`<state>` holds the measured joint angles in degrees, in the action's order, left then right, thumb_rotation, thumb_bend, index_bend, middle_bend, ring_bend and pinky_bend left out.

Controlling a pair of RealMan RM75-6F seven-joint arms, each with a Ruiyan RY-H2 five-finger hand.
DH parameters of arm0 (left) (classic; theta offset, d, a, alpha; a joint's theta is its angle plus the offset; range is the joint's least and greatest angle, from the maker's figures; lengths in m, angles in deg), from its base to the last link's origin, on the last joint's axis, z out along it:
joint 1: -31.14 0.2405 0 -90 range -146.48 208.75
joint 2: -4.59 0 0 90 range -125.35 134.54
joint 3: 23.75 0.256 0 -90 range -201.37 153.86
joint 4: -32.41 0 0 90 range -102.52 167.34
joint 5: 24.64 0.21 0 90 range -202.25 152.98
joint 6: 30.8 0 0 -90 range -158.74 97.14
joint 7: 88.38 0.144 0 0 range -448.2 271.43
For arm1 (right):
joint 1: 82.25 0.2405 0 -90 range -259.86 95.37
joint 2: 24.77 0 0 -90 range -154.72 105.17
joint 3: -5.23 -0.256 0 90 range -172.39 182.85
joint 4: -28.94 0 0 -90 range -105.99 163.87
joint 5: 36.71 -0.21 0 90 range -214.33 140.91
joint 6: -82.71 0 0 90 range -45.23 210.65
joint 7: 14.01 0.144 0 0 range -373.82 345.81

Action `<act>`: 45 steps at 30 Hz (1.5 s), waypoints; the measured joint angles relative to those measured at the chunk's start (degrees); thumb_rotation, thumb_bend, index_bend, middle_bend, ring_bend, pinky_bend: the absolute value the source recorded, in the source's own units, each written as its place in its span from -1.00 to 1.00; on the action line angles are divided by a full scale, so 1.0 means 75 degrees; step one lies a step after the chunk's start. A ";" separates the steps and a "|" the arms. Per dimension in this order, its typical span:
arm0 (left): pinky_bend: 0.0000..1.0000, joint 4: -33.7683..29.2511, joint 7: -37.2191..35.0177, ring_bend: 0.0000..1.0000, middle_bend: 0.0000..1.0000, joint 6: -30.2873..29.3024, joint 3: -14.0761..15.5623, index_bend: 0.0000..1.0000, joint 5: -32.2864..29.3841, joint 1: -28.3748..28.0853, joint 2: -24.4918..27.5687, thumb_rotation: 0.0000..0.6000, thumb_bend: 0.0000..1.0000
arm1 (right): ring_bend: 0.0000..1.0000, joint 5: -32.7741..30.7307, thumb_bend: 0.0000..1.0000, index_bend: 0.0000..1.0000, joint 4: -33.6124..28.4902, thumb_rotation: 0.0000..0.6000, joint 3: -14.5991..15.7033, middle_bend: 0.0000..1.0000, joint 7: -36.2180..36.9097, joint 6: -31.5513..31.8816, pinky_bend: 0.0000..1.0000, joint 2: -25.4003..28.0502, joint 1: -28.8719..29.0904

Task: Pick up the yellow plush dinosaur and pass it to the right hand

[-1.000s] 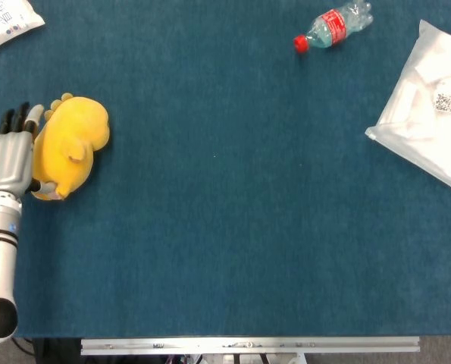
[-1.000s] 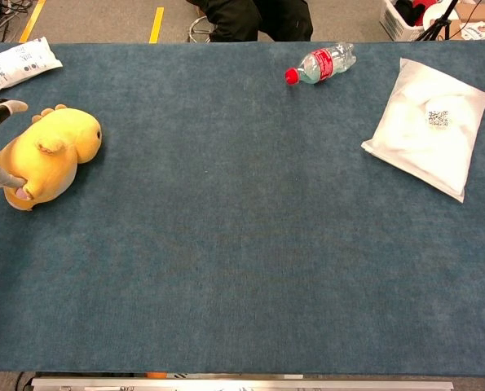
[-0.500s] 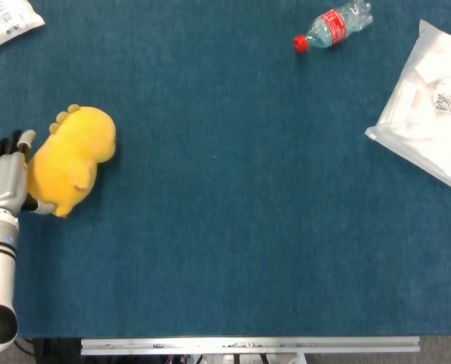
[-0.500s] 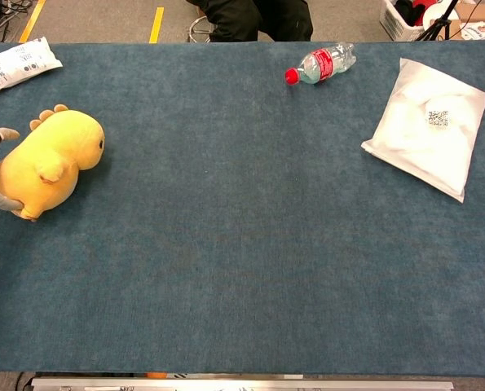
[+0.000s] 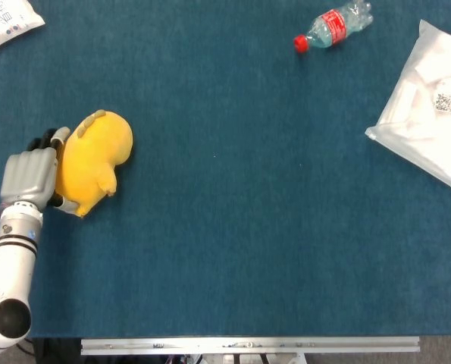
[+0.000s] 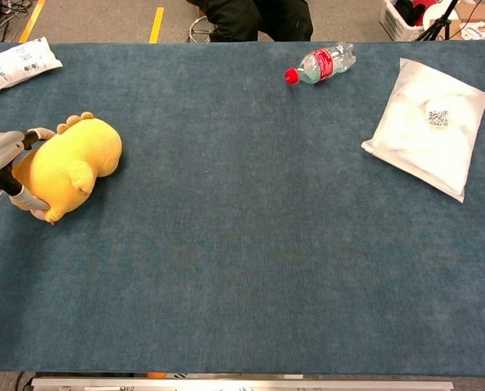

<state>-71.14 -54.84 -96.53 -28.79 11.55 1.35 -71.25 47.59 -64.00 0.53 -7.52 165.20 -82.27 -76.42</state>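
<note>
The yellow plush dinosaur (image 5: 96, 163) is at the left side of the blue table (image 5: 233, 227), its head pointing up and right. My left hand (image 5: 29, 176) grips it from its left side, fingers wrapped around its back and lower body. In the chest view the same dinosaur (image 6: 67, 167) shows with the left hand (image 6: 2, 155) at the frame's left edge, clasped against it. Whether the toy is clear of the cloth I cannot tell. My right hand shows in neither view.
A plastic bottle with a red cap (image 5: 333, 24) lies at the back centre-right. A large white bag (image 5: 430, 102) lies at the right edge. A white printed packet (image 5: 5, 19) sits in the far left corner. People's legs (image 6: 250, 16) stand beyond the far edge.
The left hand has closed around the dinosaur and carried it to the right, a short way toward the table's middle. Bottle, bag and packet have not moved.
</note>
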 measured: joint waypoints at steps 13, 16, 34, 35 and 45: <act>0.63 0.0499 -0.0679 0.11 0.09 -0.0137 -0.0128 0.01 0.0523 0.0042 -0.0105 1.00 -0.51 | -0.40 0.0146 -0.89 -0.28 -0.0137 1.00 -0.0005 -0.27 0.0002 -0.0011 -0.32 0.0071 0.0064; 0.64 0.0487 -0.1097 0.12 0.10 0.0005 -0.0166 0.04 0.0845 0.0114 0.0077 1.00 -0.50 | -0.40 0.0184 -0.89 -0.28 -0.0174 1.00 -0.0024 -0.27 -0.0011 -0.0037 -0.32 0.0068 0.0114; 0.63 -0.0703 -0.4647 0.09 0.13 0.2216 -0.0678 0.07 0.3165 0.0043 0.1796 1.00 -0.50 | -0.51 0.1461 -0.90 -0.43 -0.0903 1.00 -0.0328 -0.37 -0.0084 -0.0706 -0.32 -0.0001 0.1456; 0.62 -0.0758 -0.4763 0.08 0.13 0.2284 -0.0700 0.07 0.3230 0.0030 0.1841 1.00 -0.50 | -0.53 0.1555 -0.90 -0.46 -0.0973 1.00 -0.0356 -0.39 -0.0088 -0.0794 -0.32 -0.0059 0.1601; 0.62 -0.1607 -0.6492 0.07 0.12 0.3267 -0.1195 0.07 0.3786 -0.0347 0.2503 1.00 -0.50 | -0.65 0.2077 -1.00 -0.61 -0.1220 1.00 -0.0604 -0.53 -0.0396 -0.1342 -0.36 -0.1095 0.2677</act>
<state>-83.19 -103.53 -72.03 -37.75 39.95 -1.25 -52.48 63.16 -73.14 -4.00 -10.49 155.13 -90.49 -56.35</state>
